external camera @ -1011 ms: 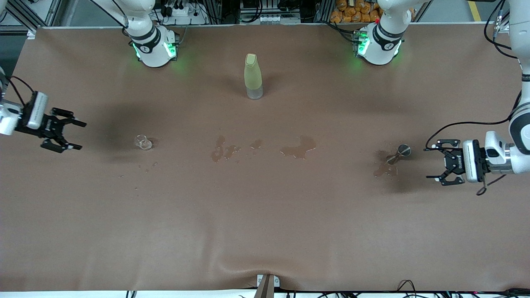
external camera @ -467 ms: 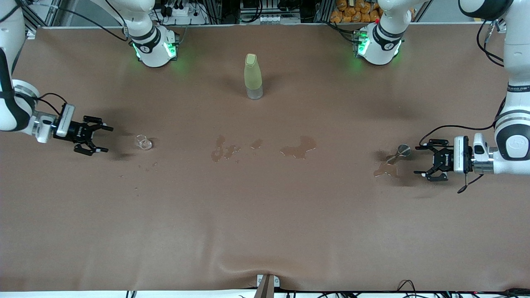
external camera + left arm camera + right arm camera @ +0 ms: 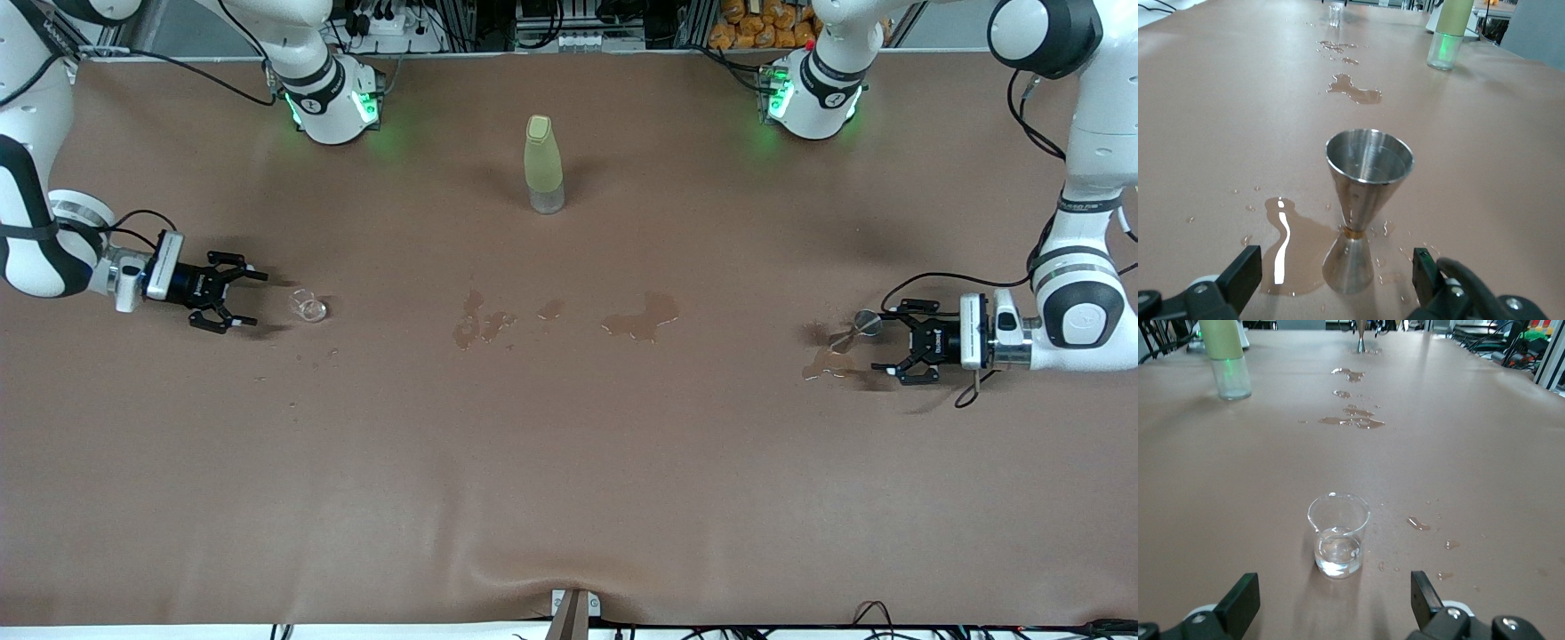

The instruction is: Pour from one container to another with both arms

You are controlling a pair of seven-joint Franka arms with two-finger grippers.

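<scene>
Left wrist view: shiny steel cup (image 3: 1369, 200) stands upright, double-coned.

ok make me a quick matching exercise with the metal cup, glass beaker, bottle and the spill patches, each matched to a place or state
Things:
1. metal cup
2. glass beaker
3. bottle
4. spill patches

Places or states:
A. wet marks across the middle of the table
B. upright in front of the open left gripper, in a puddle
C. stands nearest the robots' bases, yellow-green
D. in front of the open right gripper, a little clear liquid inside

Pairs: 1-B, 2-D, 3-C, 4-A
</scene>
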